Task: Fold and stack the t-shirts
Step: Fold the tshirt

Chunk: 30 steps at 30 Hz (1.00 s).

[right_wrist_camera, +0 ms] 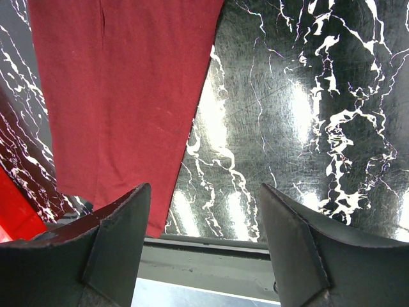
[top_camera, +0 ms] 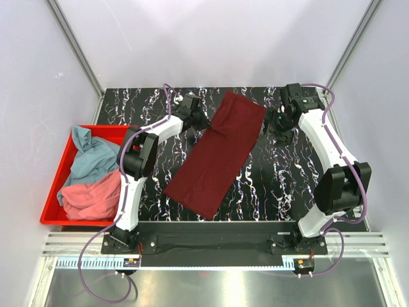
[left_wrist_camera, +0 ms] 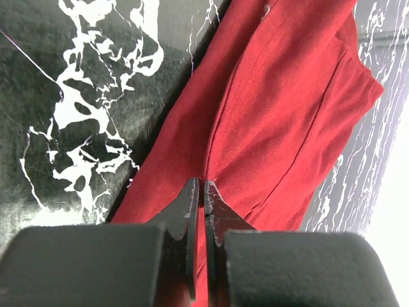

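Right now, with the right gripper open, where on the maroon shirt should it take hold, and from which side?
Probably the far right corner of the maroon shirt, approached from the right over the bare table. The shirt lies flat as a long diagonal strip, and that edge is exposed beside the right gripper. The left gripper pinches the opposite edge.

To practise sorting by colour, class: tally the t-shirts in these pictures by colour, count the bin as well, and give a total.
maroon t-shirt: 1
teal-blue t-shirt: 1
coral pink t-shirt: 1
red bin: 1
Total: 4 things, 3 of them t-shirts.
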Each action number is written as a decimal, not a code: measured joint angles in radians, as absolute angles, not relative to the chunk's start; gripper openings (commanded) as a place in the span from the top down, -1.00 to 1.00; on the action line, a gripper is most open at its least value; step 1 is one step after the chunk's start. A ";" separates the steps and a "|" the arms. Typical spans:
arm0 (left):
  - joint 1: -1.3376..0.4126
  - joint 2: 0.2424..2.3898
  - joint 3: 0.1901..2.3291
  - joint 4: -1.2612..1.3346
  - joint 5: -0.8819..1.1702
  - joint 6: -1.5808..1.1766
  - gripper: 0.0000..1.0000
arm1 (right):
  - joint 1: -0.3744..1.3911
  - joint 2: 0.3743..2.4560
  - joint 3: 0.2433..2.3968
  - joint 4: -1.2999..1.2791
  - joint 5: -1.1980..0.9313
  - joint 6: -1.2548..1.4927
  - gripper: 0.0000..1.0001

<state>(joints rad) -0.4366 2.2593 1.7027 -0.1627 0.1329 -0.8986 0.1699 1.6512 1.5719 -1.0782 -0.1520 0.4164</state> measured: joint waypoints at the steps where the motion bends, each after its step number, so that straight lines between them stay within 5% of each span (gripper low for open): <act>1: -0.437 2.257 1.697 -0.160 0.133 -0.899 0.91 | 0.170 1.651 1.570 -1.077 -0.152 0.417 -0.51; 30: -0.470 2.215 1.637 -0.163 0.135 -0.831 0.73 | 0.170 1.668 1.543 -1.060 -0.162 0.424 -0.51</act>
<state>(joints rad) -0.4702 2.2150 1.6367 -0.1635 0.1349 -0.8307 0.1699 1.6676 1.5429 -1.0595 -0.1616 0.4244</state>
